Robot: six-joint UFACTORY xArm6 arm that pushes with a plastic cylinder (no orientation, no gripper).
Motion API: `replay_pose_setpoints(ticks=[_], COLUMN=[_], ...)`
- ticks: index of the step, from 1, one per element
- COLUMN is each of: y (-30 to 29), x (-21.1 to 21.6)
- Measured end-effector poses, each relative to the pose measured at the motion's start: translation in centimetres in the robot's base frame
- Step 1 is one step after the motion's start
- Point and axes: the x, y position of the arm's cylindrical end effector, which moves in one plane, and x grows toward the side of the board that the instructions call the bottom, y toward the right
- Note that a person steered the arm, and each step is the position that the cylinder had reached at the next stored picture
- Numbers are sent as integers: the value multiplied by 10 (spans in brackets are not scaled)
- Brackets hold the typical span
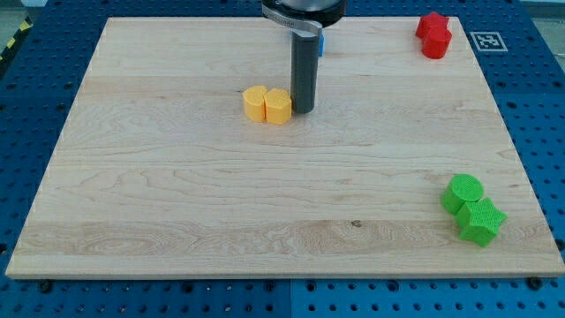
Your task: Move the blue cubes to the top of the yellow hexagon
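Nearest the camera, at the right near corner of the wooden surface (177, 203), sit two green blocks touching each other: a green star-like block (481, 221) in front and a green cylinder (463, 192) just behind it, to its left. Far off at the right far corner are two red blocks (433, 35) pressed together, their shapes hard to make out.

Left of centre, in the far half, two yellow blocks stand side by side and touching: a yellow hexagon (278, 106) on the right and a rounded yellow block (255, 103) on its left. My tip (303, 109) rests on the surface just beside the yellow hexagon's right side, touching it or nearly so.

Of the blue cubes, only a thin sliver of blue (321, 41) shows behind the rod, on its right edge, farther back than the yellow pair; how many there are cannot be told. The arm has no fingers, only the straight dark rod.
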Motion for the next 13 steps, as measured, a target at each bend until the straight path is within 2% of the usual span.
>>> replay_pose_setpoints(ticks=[2, 3, 4, 6, 10, 11, 13], y=[122, 129, 129, 75, -7, -13, 62], x=[-50, -93, -98, -131, -131, -131, -128])
